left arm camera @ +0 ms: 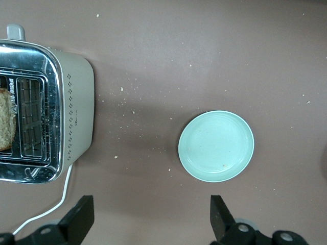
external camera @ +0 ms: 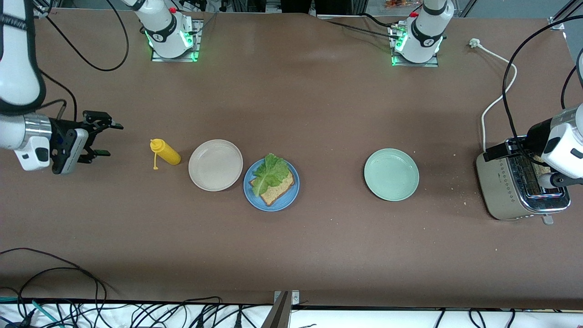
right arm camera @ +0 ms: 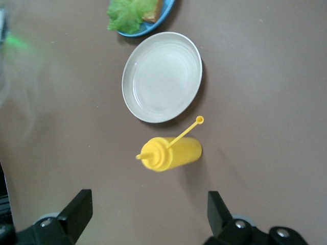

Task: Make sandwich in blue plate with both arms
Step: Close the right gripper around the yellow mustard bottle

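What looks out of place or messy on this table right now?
The yellow squeeze bottle lies on its side beside the beige plate, cap off its nozzle. Crumbs are scattered between the toaster and the mint-green plate.

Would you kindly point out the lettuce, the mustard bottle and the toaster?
lettuce (external camera: 270, 173), front view, middle of the leaf
mustard bottle (right arm camera: 176, 153), right wrist view, its body
toaster (left arm camera: 76, 113), left wrist view, its side wall

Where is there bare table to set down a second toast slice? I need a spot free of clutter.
Widest bare patch: between the blue plate and the mint plate. The strip nearer the front camera than all the plates is bare too. Crowded: the mustard bottle, the beige plate and the blue plate sit close together; crumbs lie around the toaster.
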Controlling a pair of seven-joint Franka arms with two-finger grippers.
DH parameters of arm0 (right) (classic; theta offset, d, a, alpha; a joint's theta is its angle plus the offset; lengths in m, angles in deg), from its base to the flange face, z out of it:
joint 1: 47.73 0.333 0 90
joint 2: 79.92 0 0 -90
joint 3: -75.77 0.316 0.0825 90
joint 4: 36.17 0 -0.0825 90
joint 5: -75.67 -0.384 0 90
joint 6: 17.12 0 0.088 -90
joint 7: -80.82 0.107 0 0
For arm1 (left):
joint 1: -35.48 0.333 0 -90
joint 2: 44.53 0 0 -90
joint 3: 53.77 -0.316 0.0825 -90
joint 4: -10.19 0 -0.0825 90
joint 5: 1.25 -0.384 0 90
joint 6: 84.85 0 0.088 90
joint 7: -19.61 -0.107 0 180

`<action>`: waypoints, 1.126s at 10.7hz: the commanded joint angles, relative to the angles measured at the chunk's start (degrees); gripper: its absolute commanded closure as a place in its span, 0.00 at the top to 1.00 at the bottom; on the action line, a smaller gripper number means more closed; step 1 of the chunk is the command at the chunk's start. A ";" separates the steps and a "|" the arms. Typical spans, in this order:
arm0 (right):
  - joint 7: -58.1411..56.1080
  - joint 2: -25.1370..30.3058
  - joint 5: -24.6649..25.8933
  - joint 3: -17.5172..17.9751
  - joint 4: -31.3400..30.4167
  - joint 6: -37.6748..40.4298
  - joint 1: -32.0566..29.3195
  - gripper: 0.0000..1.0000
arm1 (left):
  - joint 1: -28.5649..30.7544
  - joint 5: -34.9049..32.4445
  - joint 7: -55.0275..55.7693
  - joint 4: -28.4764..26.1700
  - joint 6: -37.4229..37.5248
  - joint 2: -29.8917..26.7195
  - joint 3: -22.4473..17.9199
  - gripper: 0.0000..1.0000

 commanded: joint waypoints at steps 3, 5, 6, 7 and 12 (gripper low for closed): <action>-21.63 -13.60 -8.49 -1.04 2.60 0.45 -4.24 1.00 | 0.11 -1.79 -1.08 -0.19 0.34 -0.36 0.31 1.00; -37.22 -18.27 -14.11 -2.52 2.16 0.45 -5.39 1.00 | 0.11 -1.79 -1.08 -0.19 0.34 -0.36 0.31 1.00; -44.88 -20.64 -17.87 -3.05 2.08 0.71 -6.27 1.00 | 0.11 -1.79 -1.08 -0.19 0.34 -0.36 0.31 1.00; -49.48 -22.14 -20.08 -3.49 1.90 0.63 -6.88 1.00 | 0.11 -1.79 -1.08 -0.19 0.34 -0.36 0.31 1.00; -56.89 -25.76 -23.42 -3.06 0.67 4.83 -7.42 1.00 | 0.19 -1.79 -1.08 -0.19 0.34 -0.36 0.22 1.00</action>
